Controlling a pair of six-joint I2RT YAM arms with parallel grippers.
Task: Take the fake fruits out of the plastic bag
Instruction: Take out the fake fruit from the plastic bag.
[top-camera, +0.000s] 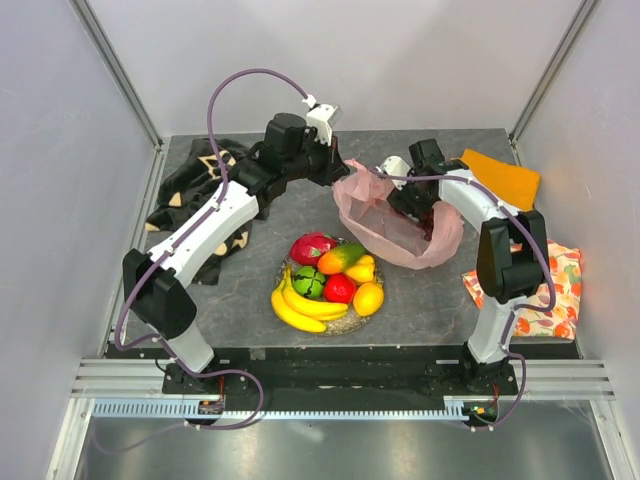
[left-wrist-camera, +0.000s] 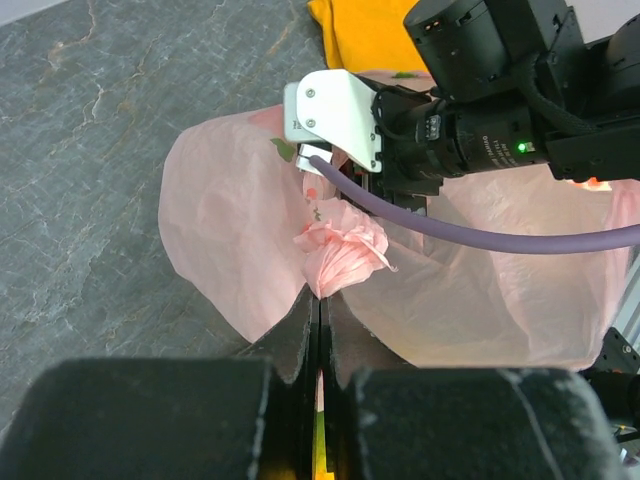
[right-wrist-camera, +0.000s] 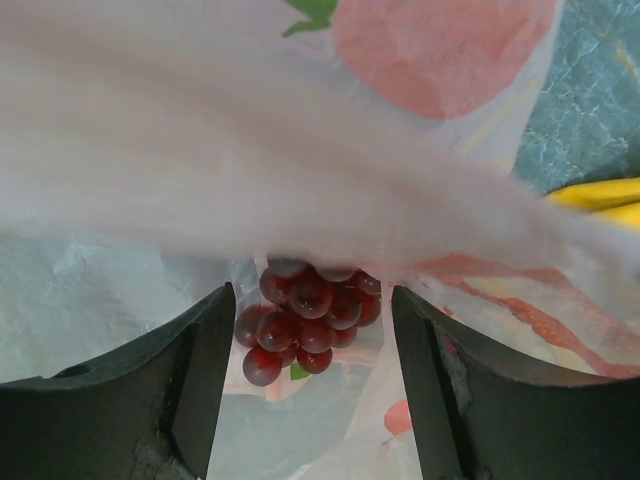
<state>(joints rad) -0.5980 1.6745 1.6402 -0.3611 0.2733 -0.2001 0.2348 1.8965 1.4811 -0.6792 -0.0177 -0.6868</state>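
While our left end effector (left-wrist-camera: 320, 300) pinches a fold of the plastic bag (left-wrist-camera: 230, 220), we see the grapes (right-wrist-camera: 300, 325) inside it at twelve o'clock from our right end effector (right-wrist-camera: 310, 300), close and in a tight bunch.

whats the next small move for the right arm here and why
Probably ease the right gripper forward and close on the grapes: they sit centred between its open fingers, slightly ahead, inside the plastic bag, whose bunched edge the left gripper holds pinched.
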